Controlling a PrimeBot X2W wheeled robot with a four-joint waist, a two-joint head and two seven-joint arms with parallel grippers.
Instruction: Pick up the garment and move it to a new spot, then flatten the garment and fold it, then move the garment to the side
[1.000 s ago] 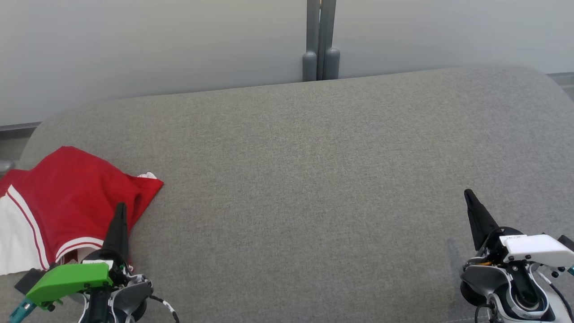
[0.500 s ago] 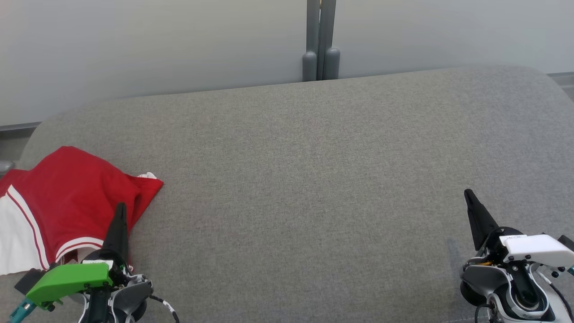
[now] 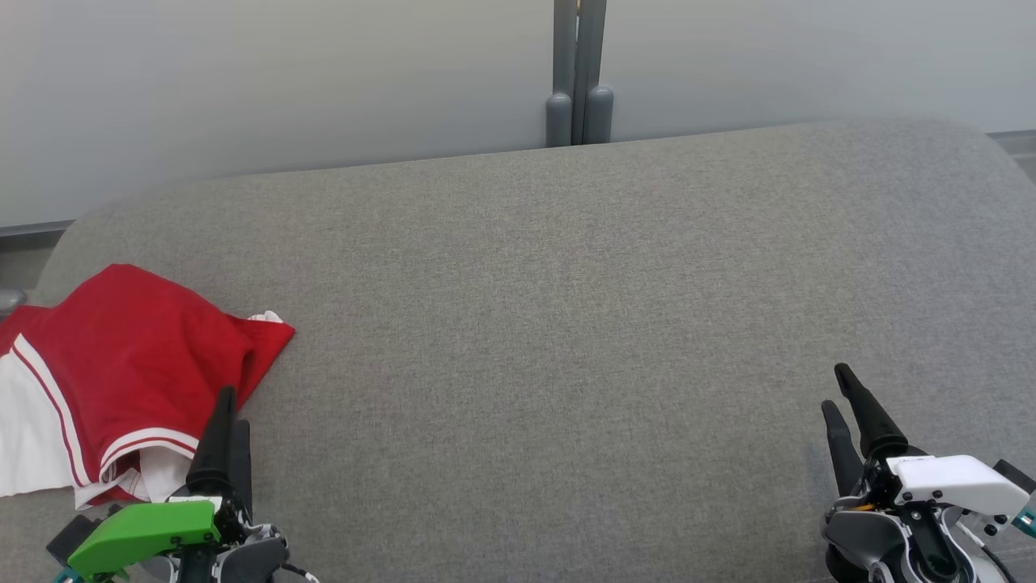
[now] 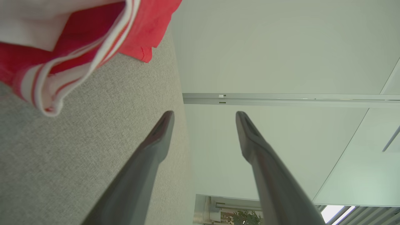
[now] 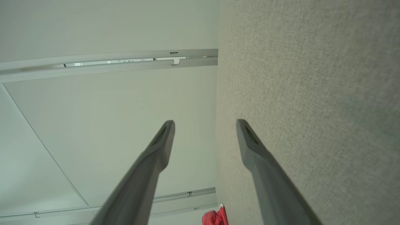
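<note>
- A grey woven surface [image 3: 550,324] took up most of the head view, its far edge rounded at both upper corners.
- Behind it, across the top of the frame, stood a plain pale wall [image 3: 283,73], split at top centre by a grey upright post [image 3: 579,73] with two rounded feet.
- The garment [image 3: 121,356], red with white stripes and a white panel, lay crumpled on the surface at the left edge of the head view, partly cut off by the frame.
- The left gripper [image 3: 233,405], under a green cover [image 3: 146,526], sat at the lower left with its fingers pointing up the frame, just beside the garment's lower right hem.
- Its jaws stood apart with nothing between them. In the left wrist view the garment hung at the upper left, clear of both fingers.
- The right gripper [image 3: 834,386], under a white cover [image 3: 955,482], sat at the lower right over bare fabric, well apart from the garment, its jaws likewise parted and empty.
- In the right wrist view the surface filled the right half and the wall, crossed by pale rails [image 5: 109,64], the left.
</note>
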